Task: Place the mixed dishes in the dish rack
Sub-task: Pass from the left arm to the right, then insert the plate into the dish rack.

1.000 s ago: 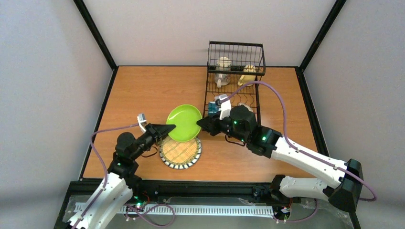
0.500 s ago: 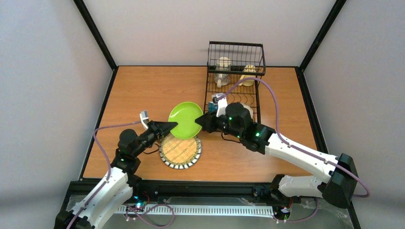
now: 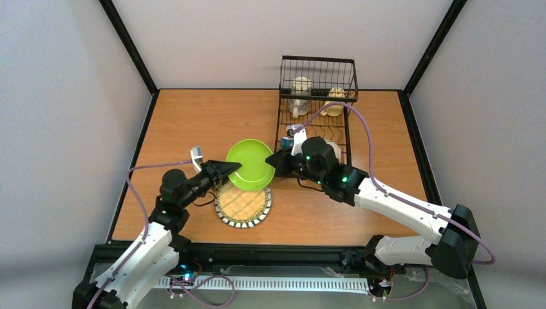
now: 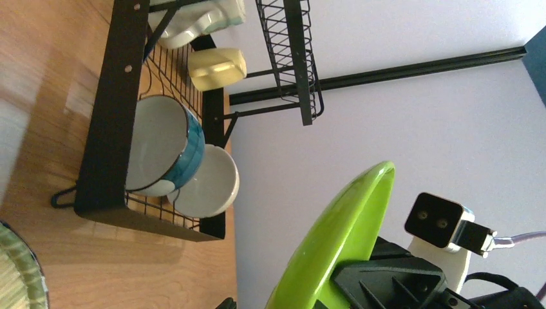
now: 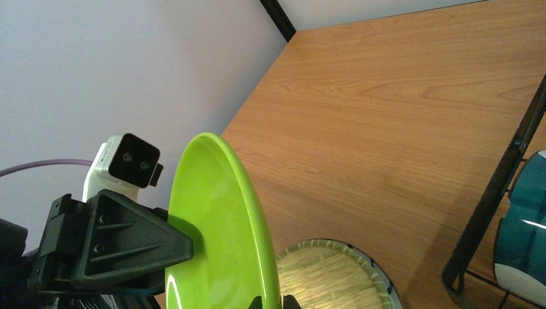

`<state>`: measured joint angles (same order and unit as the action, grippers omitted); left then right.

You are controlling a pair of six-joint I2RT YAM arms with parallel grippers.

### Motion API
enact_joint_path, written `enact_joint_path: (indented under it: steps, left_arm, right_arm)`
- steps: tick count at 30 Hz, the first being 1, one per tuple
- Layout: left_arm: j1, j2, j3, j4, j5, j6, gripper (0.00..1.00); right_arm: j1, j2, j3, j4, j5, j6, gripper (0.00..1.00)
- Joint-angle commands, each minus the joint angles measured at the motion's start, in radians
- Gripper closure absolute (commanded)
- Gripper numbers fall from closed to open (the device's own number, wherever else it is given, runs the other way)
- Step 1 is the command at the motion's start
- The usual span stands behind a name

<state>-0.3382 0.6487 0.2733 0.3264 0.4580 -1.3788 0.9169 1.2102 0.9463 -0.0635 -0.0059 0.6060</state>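
A plain lime-green plate (image 3: 250, 164) hangs tilted on edge above the table, between my two grippers. My right gripper (image 3: 273, 162) is shut on its right rim; in the right wrist view its fingertips (image 5: 268, 302) pinch the plate (image 5: 219, 219) from both sides. My left gripper (image 3: 235, 168) is at the left rim with its jaws open, one fingertip (image 4: 228, 302) standing apart from the plate (image 4: 348, 225). The black wire dish rack (image 3: 280, 122) stands at the back right. It holds a teal-banded cup (image 4: 169, 145) and a white bowl (image 4: 209, 183).
A straw-patterned plate with a striped rim (image 3: 243, 205) lies flat on the table right under the held plate. The rack's lower tier (image 3: 318, 61) holds a white mug (image 3: 299, 95) and a cream mug (image 3: 334, 101). Black frame rails border the table.
My right gripper has closed onto the green plate's right rim. My left gripper, shut on the left rim before, has opened. The plate has shifted slightly up and right.
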Motion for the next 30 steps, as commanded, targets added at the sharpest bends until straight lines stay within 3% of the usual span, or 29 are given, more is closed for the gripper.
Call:
enact_joint_path:
  steps: [1, 9, 19, 30]
  left_arm:
    - [0.003, -0.023, 0.076, -0.088, -0.043, 0.03, 0.36]
    - [0.004, -0.047, 0.123, -0.174, -0.121, 0.065, 0.2]
    - [0.003, -0.067, 0.166, -0.242, -0.296, 0.079, 0.19]
    - [0.003, -0.034, 0.191, -0.261, -0.387, 0.093, 0.18]
  right_arm:
    - [0.009, 0.0, 0.031, -0.009, -0.026, -0.023, 0.98]
    - [0.01, -0.008, 0.114, -0.063, 0.047, -0.075, 0.98]
    - [0.01, -0.008, 0.205, -0.106, 0.15, -0.133, 0.98]
    - [-0.045, 0.081, 0.369, -0.131, 0.431, -0.309, 0.98]
